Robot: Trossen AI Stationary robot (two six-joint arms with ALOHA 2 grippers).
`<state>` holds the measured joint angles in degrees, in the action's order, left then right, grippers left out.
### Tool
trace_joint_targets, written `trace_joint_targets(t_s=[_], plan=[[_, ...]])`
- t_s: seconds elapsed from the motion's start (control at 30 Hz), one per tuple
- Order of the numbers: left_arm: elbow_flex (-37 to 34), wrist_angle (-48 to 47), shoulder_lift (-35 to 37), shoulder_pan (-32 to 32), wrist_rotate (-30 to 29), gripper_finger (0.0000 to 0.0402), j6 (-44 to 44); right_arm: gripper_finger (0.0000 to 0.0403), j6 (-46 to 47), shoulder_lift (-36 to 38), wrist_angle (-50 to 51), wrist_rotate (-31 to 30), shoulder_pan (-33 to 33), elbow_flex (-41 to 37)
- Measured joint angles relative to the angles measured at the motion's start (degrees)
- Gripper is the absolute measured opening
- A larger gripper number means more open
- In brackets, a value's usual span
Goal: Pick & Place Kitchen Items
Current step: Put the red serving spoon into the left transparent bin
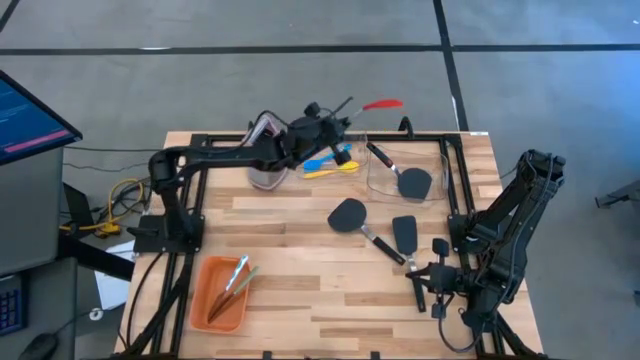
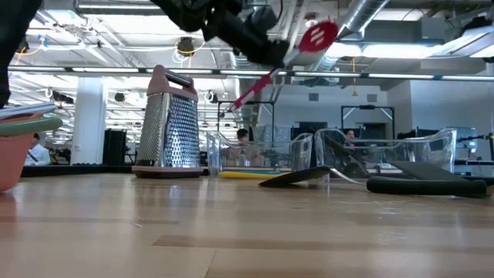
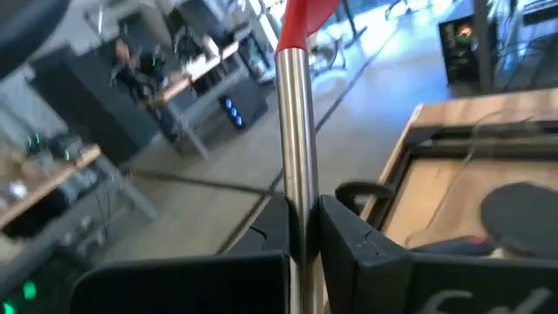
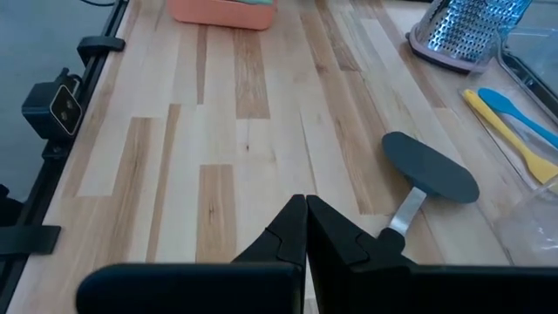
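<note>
My left gripper (image 1: 338, 118) hangs over the table's far edge, shut on a red long-handled spoon (image 1: 383, 103) with a slotted red head (image 2: 318, 35). Small blue and yellow spoons (image 1: 330, 165) lie in a clear bin below it. One black spatula (image 1: 350, 214) lies flat at mid-table, a second (image 1: 405, 232) to its right, and a third (image 1: 412, 181) inside a clear bin. Thin tools (image 1: 236, 280) rest in the orange tray. My right gripper (image 4: 305, 228) waits shut near the table's right front, touching nothing. My left gripper pinches the spoon's bare metal shaft (image 3: 296, 187) between its two fingers, a little below the red head. The fingers reach out roughly level from the table's left and lie across the shaft. The spoon is lifted clear and tilted, its head (image 1: 383, 103) high and its red handle end (image 2: 245, 94) lower.
A metal box grater (image 1: 268, 152) stands at the far edge beside the left arm. Clear plastic bins (image 1: 405, 165) sit at the far right. The orange tray (image 1: 205, 300) is at the near left. A black frame (image 1: 452, 170) runs around the table; bare wood lies at mid-table.
</note>
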<state>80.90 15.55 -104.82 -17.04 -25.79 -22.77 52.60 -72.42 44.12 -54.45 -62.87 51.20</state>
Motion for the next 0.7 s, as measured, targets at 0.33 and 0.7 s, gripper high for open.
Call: trace_joint_targets(t_s=[0.33,0.7], plan=[[0.0,-0.5,-5.1,-7.1,4.4,0.0006,5.4,0.0000,0.0,0.0,0.1,0.1,0.0,0.0],[0.0,-2.9,-10.5,-9.0,6.2,0.0006,11.6,0.0000,0.0,0.0,0.2,0.3,0.0,0.0]])
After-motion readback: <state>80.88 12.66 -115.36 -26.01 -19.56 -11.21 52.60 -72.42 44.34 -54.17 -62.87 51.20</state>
